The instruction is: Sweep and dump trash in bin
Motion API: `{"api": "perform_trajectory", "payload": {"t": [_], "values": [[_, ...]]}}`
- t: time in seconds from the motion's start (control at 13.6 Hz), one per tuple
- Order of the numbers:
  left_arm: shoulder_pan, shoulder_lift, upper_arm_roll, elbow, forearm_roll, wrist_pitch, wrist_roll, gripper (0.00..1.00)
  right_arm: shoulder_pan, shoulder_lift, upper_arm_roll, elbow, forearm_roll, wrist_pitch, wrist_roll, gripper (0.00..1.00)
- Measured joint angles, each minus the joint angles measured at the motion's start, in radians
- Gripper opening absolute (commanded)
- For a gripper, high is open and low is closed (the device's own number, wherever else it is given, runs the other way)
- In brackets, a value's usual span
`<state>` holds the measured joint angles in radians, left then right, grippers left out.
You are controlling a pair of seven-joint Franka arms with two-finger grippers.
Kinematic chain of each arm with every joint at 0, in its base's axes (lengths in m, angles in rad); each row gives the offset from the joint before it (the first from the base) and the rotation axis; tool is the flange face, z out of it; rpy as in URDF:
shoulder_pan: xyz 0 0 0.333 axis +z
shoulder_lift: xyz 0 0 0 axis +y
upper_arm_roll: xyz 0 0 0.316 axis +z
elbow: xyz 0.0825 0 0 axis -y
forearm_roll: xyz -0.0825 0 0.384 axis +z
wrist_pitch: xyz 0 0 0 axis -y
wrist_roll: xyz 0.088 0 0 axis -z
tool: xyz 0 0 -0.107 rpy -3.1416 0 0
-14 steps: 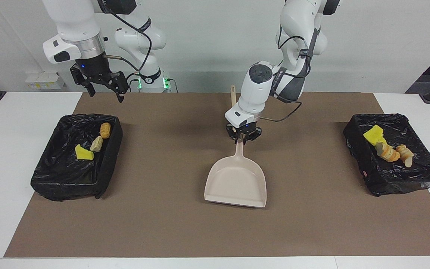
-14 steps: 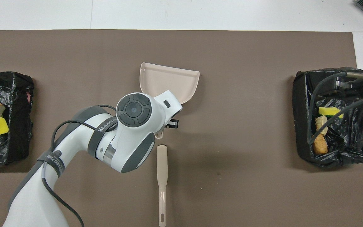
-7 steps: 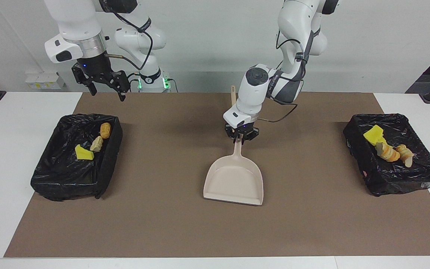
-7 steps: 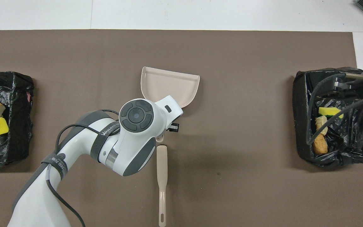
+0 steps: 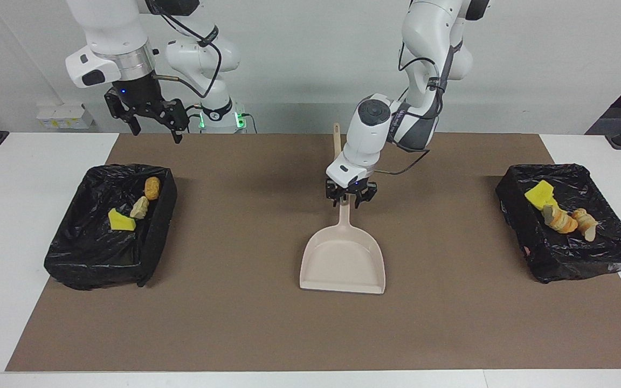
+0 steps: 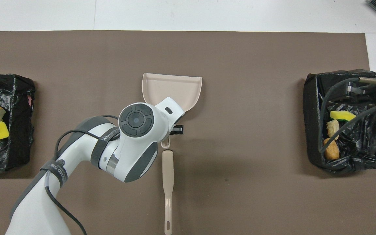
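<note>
Dustpan (image 5: 343, 261) now lying flat mid-mat; left gripper (image 5: 350, 195) spreading off its handle, releasing; right gripper (image 5: 151, 119) waiting, wide.

Dustpan (image 5: 343, 261) lies between two bins, brush (image 6: 167, 182) nearer the robots.

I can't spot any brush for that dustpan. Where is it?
The brush lies flat on the brown mat near the middle of the table, just nearer to the robots than the dustpan, in line with its handle.
</note>
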<state>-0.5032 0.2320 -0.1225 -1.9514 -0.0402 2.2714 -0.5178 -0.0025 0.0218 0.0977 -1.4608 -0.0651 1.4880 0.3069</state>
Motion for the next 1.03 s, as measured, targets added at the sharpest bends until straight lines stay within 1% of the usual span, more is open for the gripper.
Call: {"api": "perform_trajectory", "payload": {"t": [0.15, 0.37, 0.52, 0.81, 1.03], "values": [[0.026, -0.024, 0.011, 0.003, 0.0, -0.009, -0.004, 1.0, -0.001, 0.0, -0.001, 0.0, 0.0, 0.0, 0.0, 1.0], [0.119, -0.081, 0.017, 0.007, 0.0, -0.051, 0.026, 1.0, -0.001, 0.0, -0.002, 0.0, 0.0, 0.0, 0.0, 1.0], [0.19, -0.129, 0.019, 0.009, 0.0, -0.119, 0.118, 1.0, -0.001, 0.0, -0.002, 0.0, 0.0, 0.0, 0.0, 1.0], [0.341, -0.232, 0.022, 0.009, 0.0, -0.286, 0.377, 1.0, -0.001, 0.0, -0.002, 0.0, 0.0, 0.0, 0.0, 1.0], [0.434, -0.268, 0.022, 0.009, 0.0, -0.346, 0.519, 1.0, -0.001, 0.0, -0.002, 0.0, 0.0, 0.0, 0.0, 1.0]]}}
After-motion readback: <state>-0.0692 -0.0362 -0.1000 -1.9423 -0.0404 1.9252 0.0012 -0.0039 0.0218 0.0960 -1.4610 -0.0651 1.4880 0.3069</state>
